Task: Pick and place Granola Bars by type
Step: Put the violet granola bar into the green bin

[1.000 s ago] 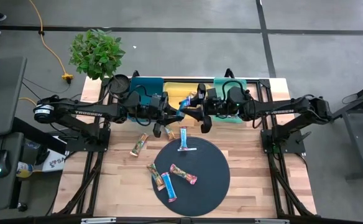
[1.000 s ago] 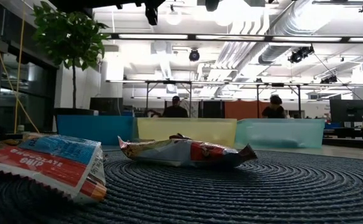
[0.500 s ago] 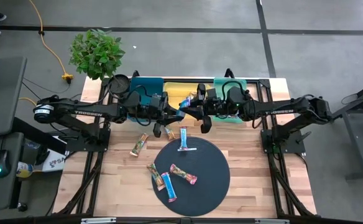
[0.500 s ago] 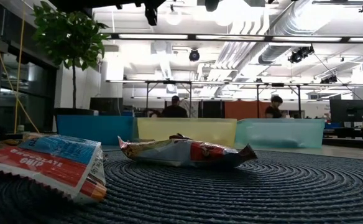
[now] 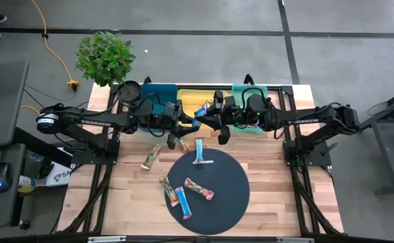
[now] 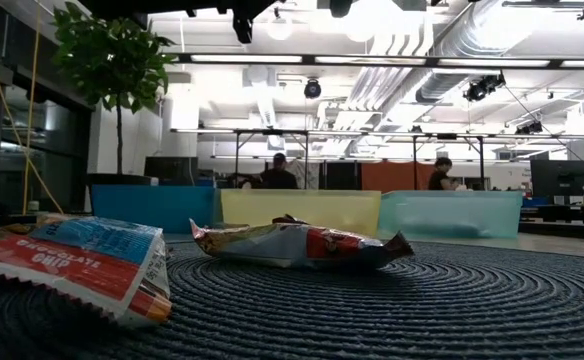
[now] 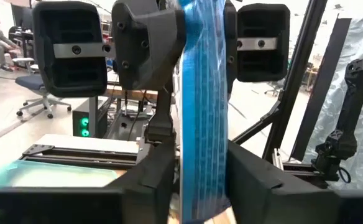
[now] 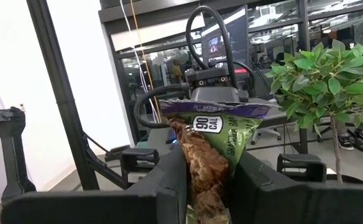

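My two grippers meet above the table's far middle, in front of the yellow tray (image 5: 195,93). In the left wrist view a blue granola bar (image 7: 203,112) stands upright between the fingers of my left gripper (image 7: 200,186), which stand close on either side with a sliver of gap. My right gripper (image 8: 209,186) is shut on a green-purple granola bar (image 8: 214,134). From above only a blue bar (image 5: 198,116) shows between the grippers. Whether this is one bar or two, I cannot tell. My right gripper pinches the green-purple bar's lower part (image 8: 207,174) between its two fingers, which reach in level from the table's right side. The bar stands upright, its crimped top end (image 8: 215,107) above the fingers, lifted clear of the table.
Several bars lie on the round dark mat (image 5: 224,202) and some on the wood to its left (image 5: 151,156). A blue tray (image 5: 160,93) and a green tray (image 5: 254,93) flank the yellow one at the far edge. A potted plant (image 5: 104,57) stands at the far left.
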Controlling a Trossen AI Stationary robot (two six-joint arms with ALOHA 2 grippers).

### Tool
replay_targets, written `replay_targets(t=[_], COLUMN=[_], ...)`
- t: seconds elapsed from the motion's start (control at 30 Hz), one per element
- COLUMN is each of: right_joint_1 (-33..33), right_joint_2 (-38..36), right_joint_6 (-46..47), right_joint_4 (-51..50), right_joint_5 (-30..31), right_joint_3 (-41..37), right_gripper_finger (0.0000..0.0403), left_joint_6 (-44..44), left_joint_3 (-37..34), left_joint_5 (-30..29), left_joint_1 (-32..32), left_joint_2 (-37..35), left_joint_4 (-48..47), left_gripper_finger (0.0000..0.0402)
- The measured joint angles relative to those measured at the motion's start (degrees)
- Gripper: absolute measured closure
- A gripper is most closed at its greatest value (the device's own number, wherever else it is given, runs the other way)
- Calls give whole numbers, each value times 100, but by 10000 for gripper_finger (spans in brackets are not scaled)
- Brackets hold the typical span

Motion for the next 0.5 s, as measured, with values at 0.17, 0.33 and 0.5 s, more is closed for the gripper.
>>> replay_targets(t=[0.17,0.33,0.5], right_joint_1=[-41,-124,-215], right_joint_2=[0,0,-2], right_joint_6=[13,18,55], right_joint_4=[-4,-4,-2], right_joint_5=[-3,-93,-193], right_joint_3=[0,2,4], right_gripper_finger=[336,336,336], left_joint_6=[15,20,20], left_joint_3=[0,-4,-7], left_joint_5=[-3,-304,-773], left_joint_1=[0,0,0], left_joint_2=[2,4,7], left_joint_4=[-39,-419,-813], left_gripper_finger=[209,152,113])
